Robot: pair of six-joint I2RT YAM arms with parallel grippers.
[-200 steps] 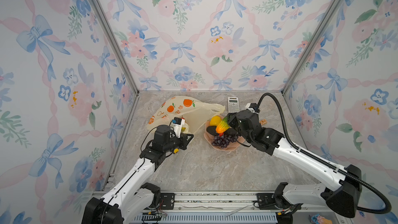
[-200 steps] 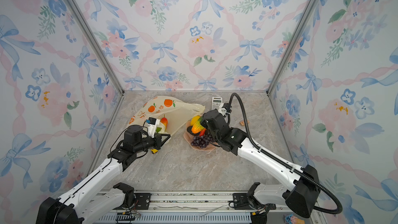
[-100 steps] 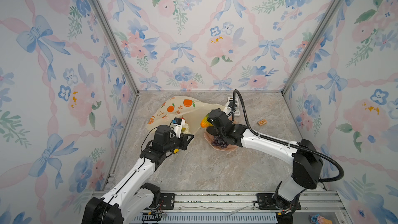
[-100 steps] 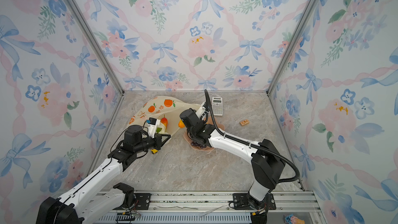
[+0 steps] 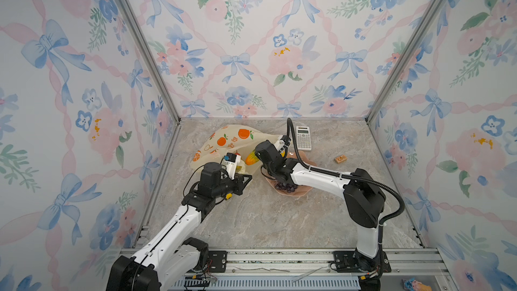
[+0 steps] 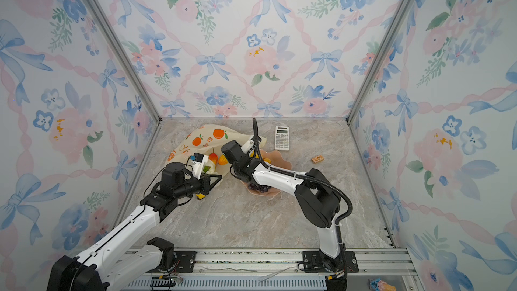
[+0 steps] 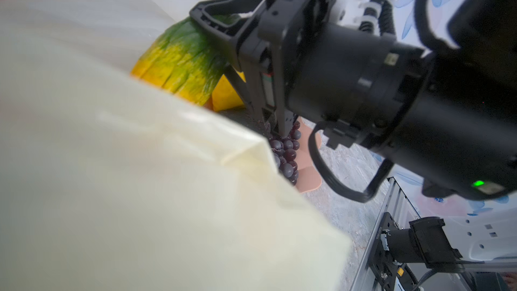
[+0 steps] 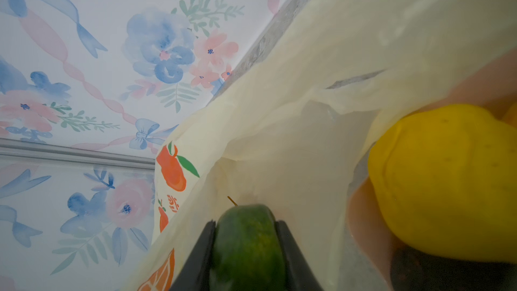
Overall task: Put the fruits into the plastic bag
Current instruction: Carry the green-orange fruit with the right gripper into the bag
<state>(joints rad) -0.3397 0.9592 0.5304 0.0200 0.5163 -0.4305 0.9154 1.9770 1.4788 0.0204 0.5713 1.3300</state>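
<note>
Right wrist view: the right gripper, jaws partly apart, clamps the green end of the orange-green fruit just before the plastic bag and its open mouth. In a top view, the left gripper is closed, pinching the bag's rim.

A crinkly, pale-yellow plastic bag with orange fruit prints lies at the back left, its mouth facing right. An orange-green fruit hangs at that mouth, pinched in the right gripper. A red-yellow fruit shows inside the mouth. A yellow fruit and a purple grape bunch lie just beside the bag.
</note>
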